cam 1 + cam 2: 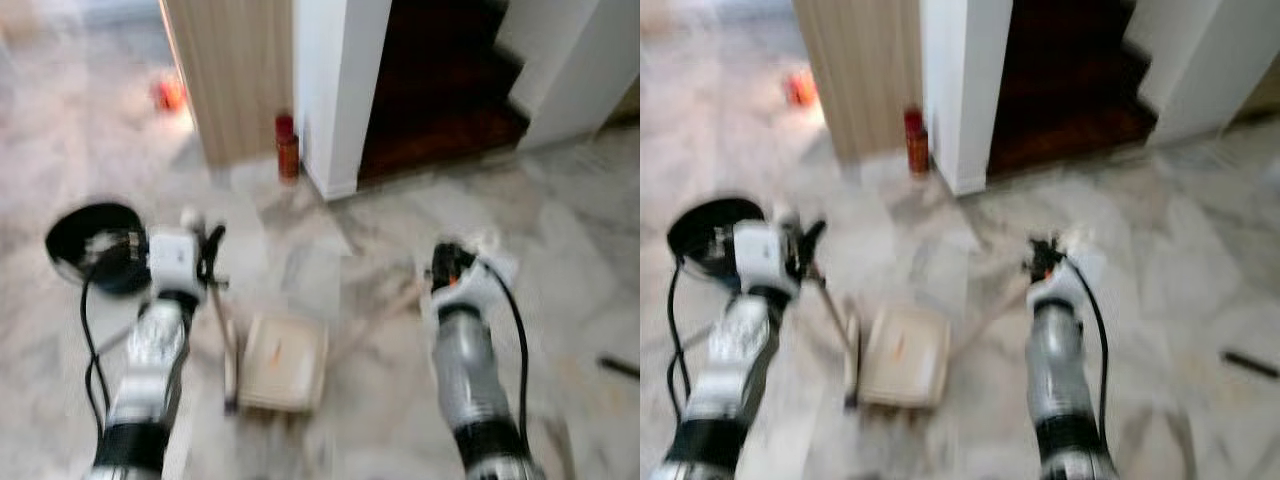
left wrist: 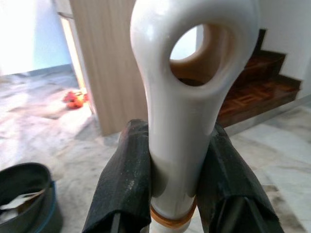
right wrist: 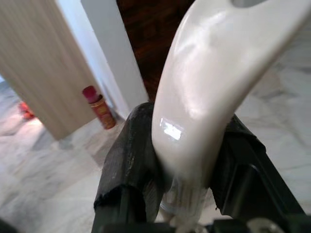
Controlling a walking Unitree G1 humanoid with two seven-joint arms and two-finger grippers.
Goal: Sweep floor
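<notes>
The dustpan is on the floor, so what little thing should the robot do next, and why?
Probably draw the broom handle in the right gripper toward the dustpan. The left gripper is shut on the dustpan handle, and the pan sits flat on the floor between the arms, ready to catch dirt.

The handle [image 2: 187,121] looked like glossy, smooth cream plastic, gripped between matt, rough-textured black fingers [image 2: 127,184]. The floor [image 1: 400,240] was polished veined marble; the steps [image 2: 257,82] shone as dark varnished wood.
</notes>
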